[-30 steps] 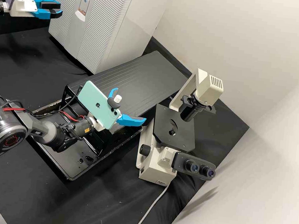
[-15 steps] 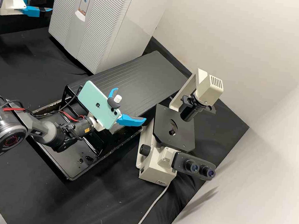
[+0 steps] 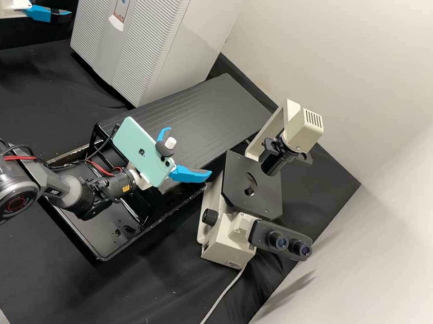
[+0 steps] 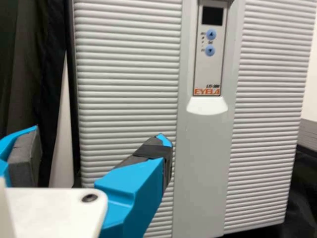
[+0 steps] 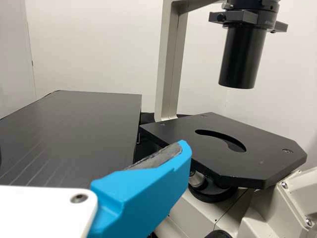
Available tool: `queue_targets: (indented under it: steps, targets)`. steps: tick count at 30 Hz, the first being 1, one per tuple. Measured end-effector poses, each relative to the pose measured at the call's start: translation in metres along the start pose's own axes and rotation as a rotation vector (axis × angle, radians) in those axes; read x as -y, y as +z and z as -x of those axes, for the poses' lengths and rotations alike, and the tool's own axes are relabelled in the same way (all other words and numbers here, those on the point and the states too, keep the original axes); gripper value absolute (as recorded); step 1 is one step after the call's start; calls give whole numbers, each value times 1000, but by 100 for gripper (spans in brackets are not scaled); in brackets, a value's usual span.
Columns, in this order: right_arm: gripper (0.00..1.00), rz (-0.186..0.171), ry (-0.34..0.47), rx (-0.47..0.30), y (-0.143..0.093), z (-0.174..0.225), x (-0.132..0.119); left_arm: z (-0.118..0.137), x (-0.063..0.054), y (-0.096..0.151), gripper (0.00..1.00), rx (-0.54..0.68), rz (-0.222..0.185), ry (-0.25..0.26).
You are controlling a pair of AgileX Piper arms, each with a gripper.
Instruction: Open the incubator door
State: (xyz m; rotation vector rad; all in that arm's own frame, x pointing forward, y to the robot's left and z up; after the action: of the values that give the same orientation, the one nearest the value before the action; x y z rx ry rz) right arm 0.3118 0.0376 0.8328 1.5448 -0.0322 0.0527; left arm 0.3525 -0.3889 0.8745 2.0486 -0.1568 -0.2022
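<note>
And the left gripper [image 3: 62, 3] is hovering empty, fingers spread, presumably leaving room to catch an edge of the incubator door [image 3: 149, 36], which is standing closed ahead of its fingertips! The right gripper [image 3: 187, 151] is hanging open and empty, microscope [image 3: 252, 186] ahead, probably leaving its partner the pull.
</note>
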Motion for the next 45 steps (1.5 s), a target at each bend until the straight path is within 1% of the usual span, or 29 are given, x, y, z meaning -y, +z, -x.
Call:
queue_targets:
  steps: [2, 16, 27, 30, 33, 39, 41, 42, 45]
  targets:
    - [100, 0, 0, 0, 0, 0, 0, 0, 1, 0, 100, -5, 0, -7]
    - [100, 0, 0, 0, 0, 0, 0, -9, -7, -3, 100, 5, -21, 15]
    - [100, 0, 0, 0, 0, 0, 0, -14, -4, -8, 100, 11, -23, 10]
    - [100, 0, 0, 0, 0, 0, 0, -17, -2, -7, 100, 38, -20, -7]
    - [100, 0, 0, 0, 0, 0, 0, -20, 2, -8, 100, 60, -27, -26]
    - [100, 0, 0, 0, 0, 0, 0, -27, 3, -11, 100, 80, -44, -31]
    - [100, 0, 0, 0, 0, 0, 0, -30, 7, -14, 100, 88, -46, -41]
    - [100, 0, 0, 0, 0, 0, 0, -31, 7, -14, 100, 89, -48, -40]
    - [100, 0, 0, 0, 0, 0, 0, -34, 15, -18, 100, 94, -45, -59]
